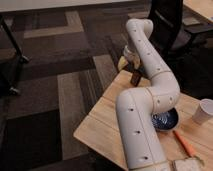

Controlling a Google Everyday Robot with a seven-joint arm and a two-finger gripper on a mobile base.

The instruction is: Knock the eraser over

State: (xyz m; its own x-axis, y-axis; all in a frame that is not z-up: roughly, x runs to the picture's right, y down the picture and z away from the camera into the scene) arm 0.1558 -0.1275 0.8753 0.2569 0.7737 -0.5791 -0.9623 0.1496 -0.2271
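Observation:
The eraser (pixel 135 78) is a small dark block with a reddish mark. It stands upright on the far corner of the wooden table (pixel 102 125). My gripper (pixel 125 61) hangs just above and to the left of the eraser, at the end of the white arm (pixel 150 60) that reaches over the table's far edge. Its yellowish tips show beside the arm, and the arm partly hides it. I cannot tell whether the gripper touches the eraser.
A dark blue bowl (pixel 166 120) sits behind the arm's elbow. An orange carrot-like stick (pixel 184 143) and a white cup (pixel 204 111) lie to the right. A black office chair (pixel 170 25) stands behind the table, and a black stand (pixel 12 47) is at the left on the carpet.

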